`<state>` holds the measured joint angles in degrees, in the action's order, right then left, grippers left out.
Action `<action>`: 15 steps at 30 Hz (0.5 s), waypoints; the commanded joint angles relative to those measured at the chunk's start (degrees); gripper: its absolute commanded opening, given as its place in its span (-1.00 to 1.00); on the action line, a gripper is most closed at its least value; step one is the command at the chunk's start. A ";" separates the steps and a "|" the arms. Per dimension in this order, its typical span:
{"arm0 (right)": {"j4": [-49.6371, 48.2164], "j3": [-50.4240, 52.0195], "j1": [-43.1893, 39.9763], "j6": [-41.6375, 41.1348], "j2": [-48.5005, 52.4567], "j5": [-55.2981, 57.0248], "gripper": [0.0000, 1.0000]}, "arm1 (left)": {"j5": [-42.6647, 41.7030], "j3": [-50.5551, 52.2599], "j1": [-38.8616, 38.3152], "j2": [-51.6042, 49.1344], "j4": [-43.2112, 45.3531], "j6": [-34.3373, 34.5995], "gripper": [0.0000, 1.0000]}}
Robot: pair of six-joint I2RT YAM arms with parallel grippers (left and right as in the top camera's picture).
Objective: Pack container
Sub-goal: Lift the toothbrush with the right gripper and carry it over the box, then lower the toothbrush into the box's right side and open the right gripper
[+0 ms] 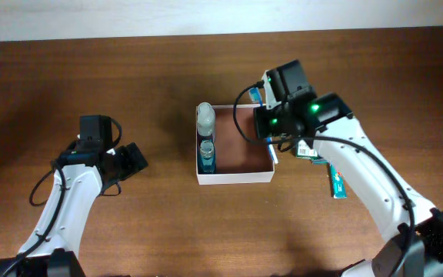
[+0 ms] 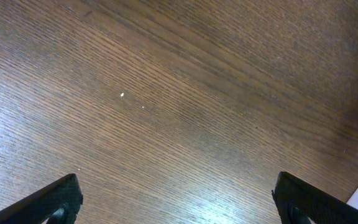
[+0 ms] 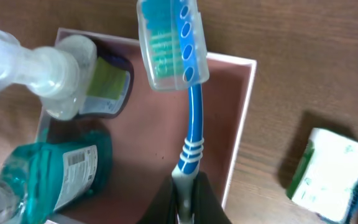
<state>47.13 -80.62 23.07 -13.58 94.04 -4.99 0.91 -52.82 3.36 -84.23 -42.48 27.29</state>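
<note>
The container (image 1: 244, 150) sits mid-worktop (image 1: 152, 92), open side up, white walls around a reddish-brown floor. Two bottles lie along its left wall: a clear bottle (image 1: 205, 119) at the far end and a teal bottle (image 1: 207, 155) at the near end, touching end to end or almost so. The rest of the floor is bare.

The right end effector (image 3: 182, 196) hangs over the container's right side, its fingers pinching the lower handle of a toothbrush (image 3: 191, 115) (blue stem, a clear vented cap over teal bristles). A green-and-white packet (image 1: 306, 151) lies on the worktop just outside the right wall.

The right wrist view alone shows the labels: a yellow-green label on the clear bottle and a white one with a barcode on the teal bottle, the print too small to read. Print on the packet is also illegible.

The left end effector (image 2: 179, 202) is well left of the container; its wrist view shows the fingers spread wide over bare wood, holding nothing.
</note>
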 commanded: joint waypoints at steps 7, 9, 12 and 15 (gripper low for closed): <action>-8.26 5.62 5.53 -0.66 0.31 1.57 -0.92 | 0.42 -0.09 0.17 -0.48 0.00 -0.11 0.99; -9.14 5.99 6.16 -0.66 0.31 2.54 -0.92 | 0.42 -0.09 0.17 -0.48 0.00 -0.11 0.99; -9.70 6.27 6.34 -0.68 0.50 2.97 -0.92 | 0.42 -0.09 0.17 -0.48 0.00 -0.11 0.99; -9.64 6.34 6.32 -0.79 0.96 2.95 -0.92 | 0.42 -0.09 0.20 -0.48 0.00 -0.11 0.99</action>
<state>37.63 -74.98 29.08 -13.72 94.19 -3.55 0.93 -52.82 3.36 -84.23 -42.48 27.29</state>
